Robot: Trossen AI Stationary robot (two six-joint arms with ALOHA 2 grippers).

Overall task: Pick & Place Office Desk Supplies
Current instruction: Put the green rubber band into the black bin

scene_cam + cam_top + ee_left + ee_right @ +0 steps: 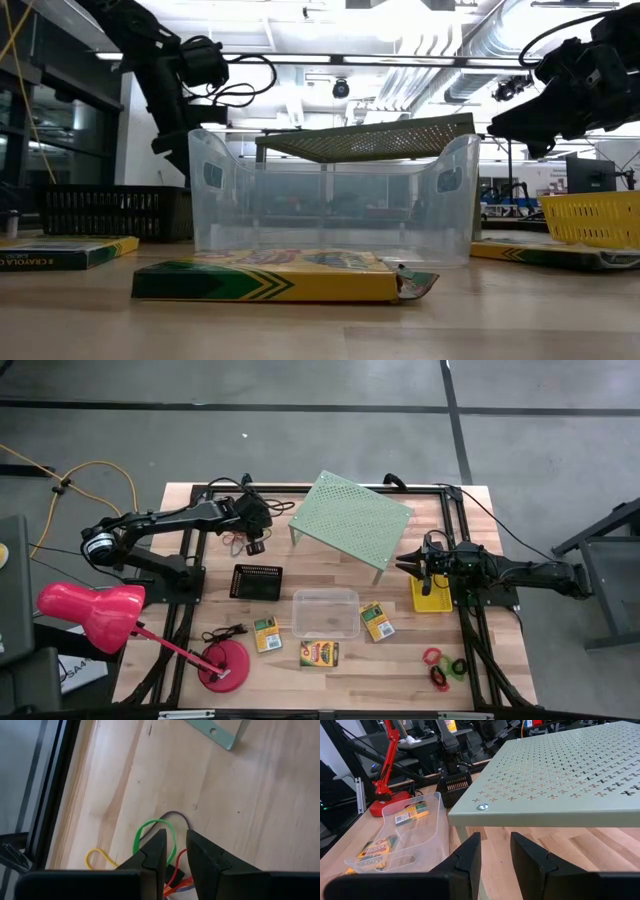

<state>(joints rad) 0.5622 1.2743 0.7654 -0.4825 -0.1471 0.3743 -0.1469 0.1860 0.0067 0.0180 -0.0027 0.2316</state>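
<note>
A: Where are you on the supplies?

B: Left fingers (175, 851) hang over the rubber bands (156, 837) near the desk's (400, 650) back-left edge, by the pale green shelf's (352, 517) leg. Tips stand a narrow gap apart, nothing between them. Green loop lies right under the tips, yellow one (98, 856) beside it, red & orange strands closer in under the fingers, a dark one curling past the green.

A: So which step?

B: I'd say lining up for a band pick, no grab yet. Bands lie flat & tangled, so next move wants a straight drop w/ one tip inside the green loop, then a firm pinch; could drag the whole bunch up.

A: Right arm?

B: Right fingers (412, 567) wait above the yellow basket (431, 603), pointing under the shelf, slightly parted, empty.

A: Rest of the stuff?

B: Clear tub (325, 613) mid-desk, empty as far as I can tell. Three green-and-yellow card boxes (320, 653) around its front side, one at each corner and one in front. Black mesh tray (257, 581) to its left. Little rings (445, 666) sit front-right, well apart from everything
</note>
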